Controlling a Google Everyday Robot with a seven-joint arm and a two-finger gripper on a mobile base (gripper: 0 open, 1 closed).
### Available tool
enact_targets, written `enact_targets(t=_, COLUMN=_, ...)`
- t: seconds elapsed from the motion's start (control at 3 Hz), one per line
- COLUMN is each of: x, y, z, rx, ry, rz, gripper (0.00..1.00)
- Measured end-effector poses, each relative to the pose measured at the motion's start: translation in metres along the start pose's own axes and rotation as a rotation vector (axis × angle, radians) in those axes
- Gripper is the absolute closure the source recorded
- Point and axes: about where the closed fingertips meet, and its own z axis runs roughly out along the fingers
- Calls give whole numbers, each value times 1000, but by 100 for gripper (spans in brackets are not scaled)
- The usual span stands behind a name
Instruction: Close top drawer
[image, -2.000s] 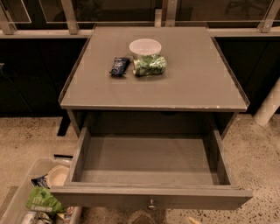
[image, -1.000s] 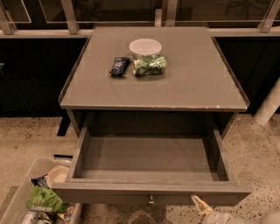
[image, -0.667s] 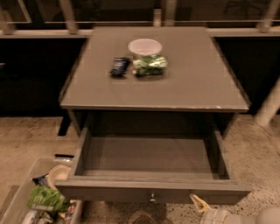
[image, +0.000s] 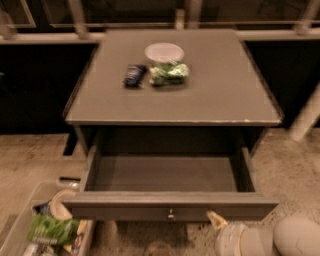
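Observation:
The top drawer (image: 170, 172) is pulled out of the grey cabinet and empty inside. Its flat grey front panel (image: 170, 210) faces me low in the view, with a small round metal knob (image: 171, 216) at its centre. My gripper (image: 218, 221) comes in from the bottom right, its pale tip just below the front panel's lower edge, to the right of the knob. The lower drawers are hidden below the open one.
On the cabinet top (image: 220, 95) sit a white bowl (image: 164, 51), a green snack bag (image: 169, 73) and a dark blue packet (image: 134, 75). A clear bin (image: 20, 220) with bags and cups stands on the floor at the bottom left. A white post (image: 306, 117) leans at the right.
My gripper came into view from the bottom right and rose to the drawer front's lower edge. The drawer has been pushed partway in, so it looks shorter.

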Motion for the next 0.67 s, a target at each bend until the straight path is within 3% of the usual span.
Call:
enact_targets(t=0.33, x=-20, y=-18, z=17, rx=-12, ry=2, rz=4, gripper=0)
enact_targets(t=0.67, x=-20, y=-18, z=17, rx=-12, ry=2, rz=4, gripper=0)
